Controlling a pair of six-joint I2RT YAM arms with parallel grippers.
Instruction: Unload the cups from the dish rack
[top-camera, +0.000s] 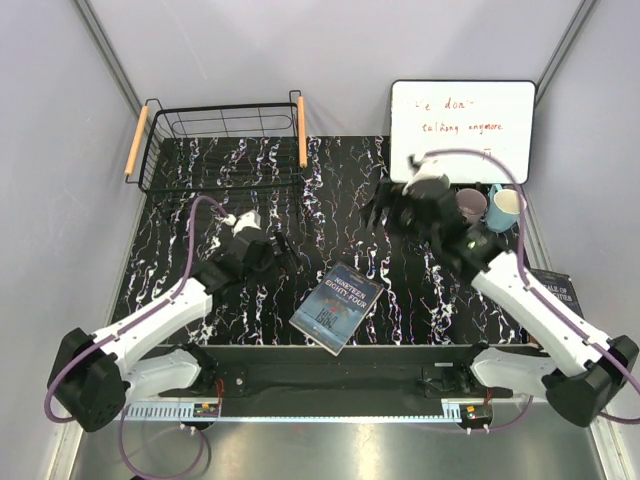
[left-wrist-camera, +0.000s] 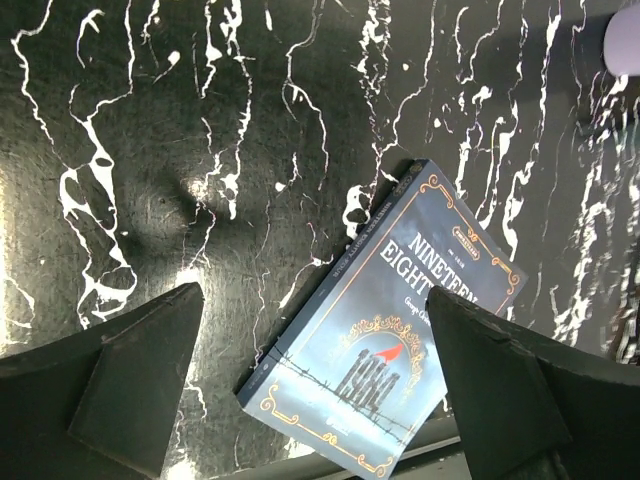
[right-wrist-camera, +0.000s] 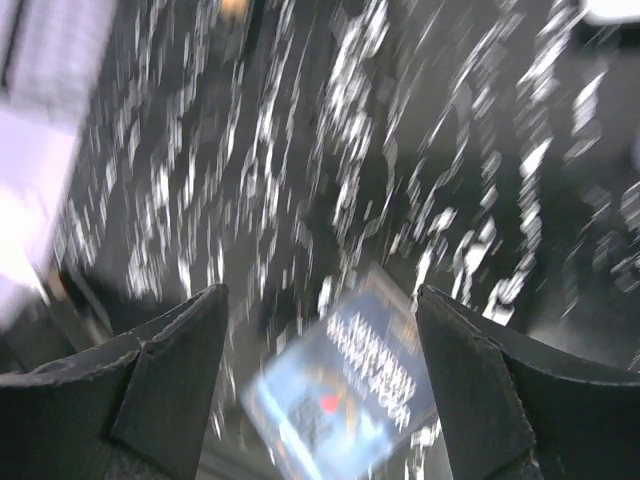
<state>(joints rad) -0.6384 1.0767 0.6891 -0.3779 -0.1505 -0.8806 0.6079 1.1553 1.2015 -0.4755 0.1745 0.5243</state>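
The dish rack (top-camera: 220, 145), a black wire basket with two wooden handles, stands at the far left of the marbled table, and no cup shows inside it. A dusty mauve cup (top-camera: 470, 204) and a light blue cup (top-camera: 504, 208) stand upright side by side at the far right, below the whiteboard. My right gripper (top-camera: 382, 208) hovers open just left of them, apart from both; its wrist view is blurred, with nothing between the fingers (right-wrist-camera: 322, 290). My left gripper (top-camera: 284, 252) hangs open and empty (left-wrist-camera: 312, 295) over the table's middle.
A blue paperback (top-camera: 337, 307) lies near the front edge, seen under both wrists (left-wrist-camera: 385, 365) (right-wrist-camera: 345, 390). A whiteboard (top-camera: 462, 125) leans at the back right. Another dark book (top-camera: 560, 287) lies at the right edge beside the right arm.
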